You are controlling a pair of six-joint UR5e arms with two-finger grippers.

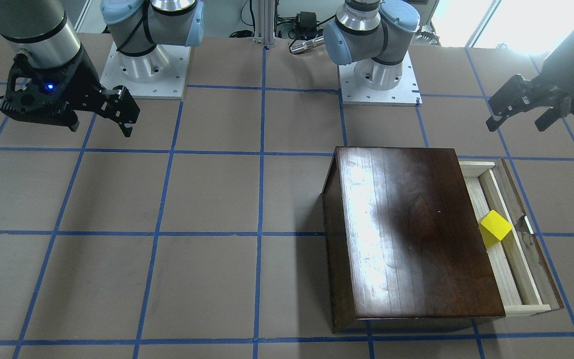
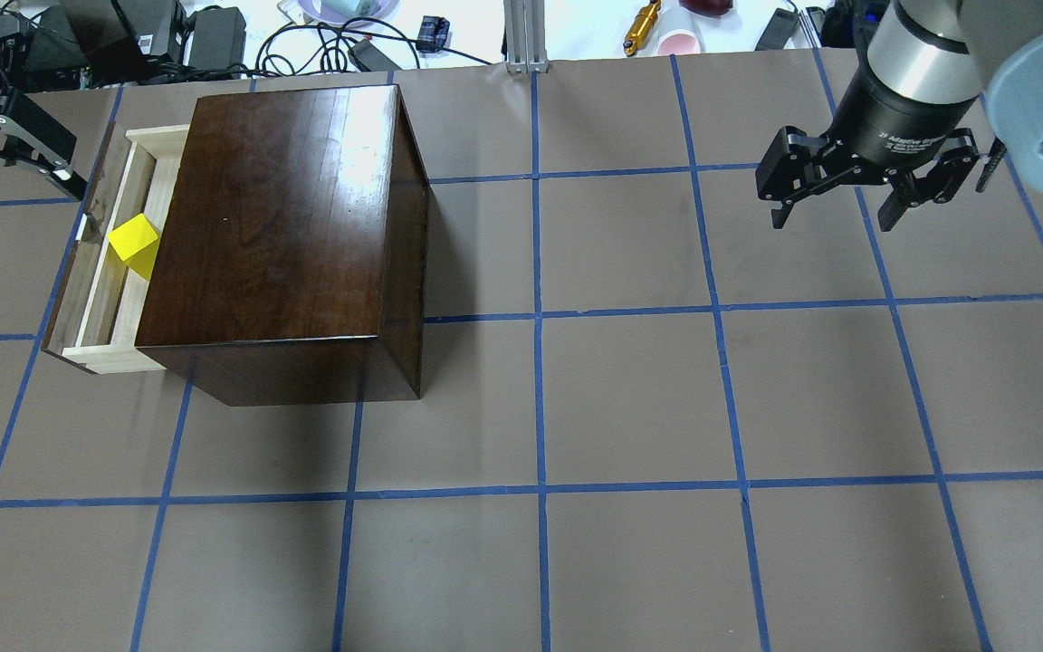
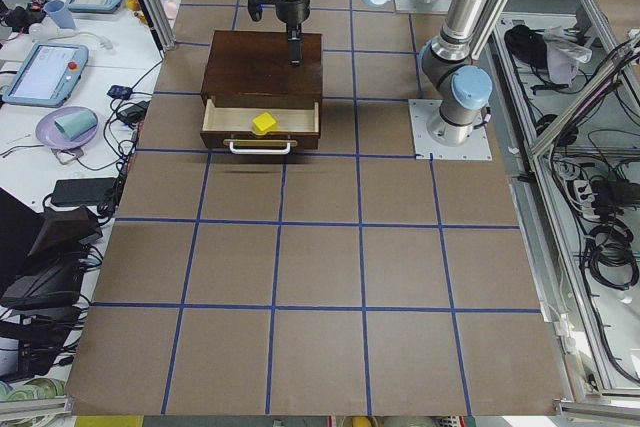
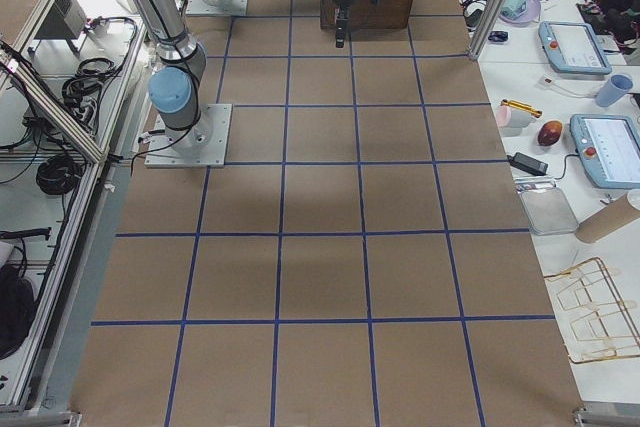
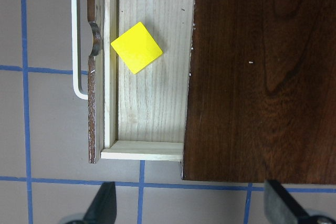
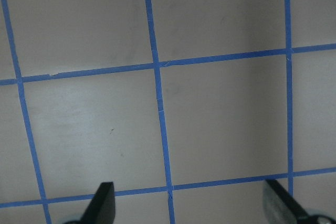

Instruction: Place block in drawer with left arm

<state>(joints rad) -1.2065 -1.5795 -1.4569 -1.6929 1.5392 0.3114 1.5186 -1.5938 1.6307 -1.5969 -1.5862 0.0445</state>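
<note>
The yellow block lies inside the pulled-out drawer of the dark wooden box, turned corner-on and close to the front panel. It also shows in the overhead view and the left wrist view, on the pale drawer floor. My left gripper is open and empty, raised, off to the side of the drawer beyond one end of its front panel. My right gripper is open and empty over bare table far from the box.
The drawer's metal pull sticks out from the front panel. Cables and power bricks lie past the table's far edge. The two arm bases stand at the robot's side of the table.
</note>
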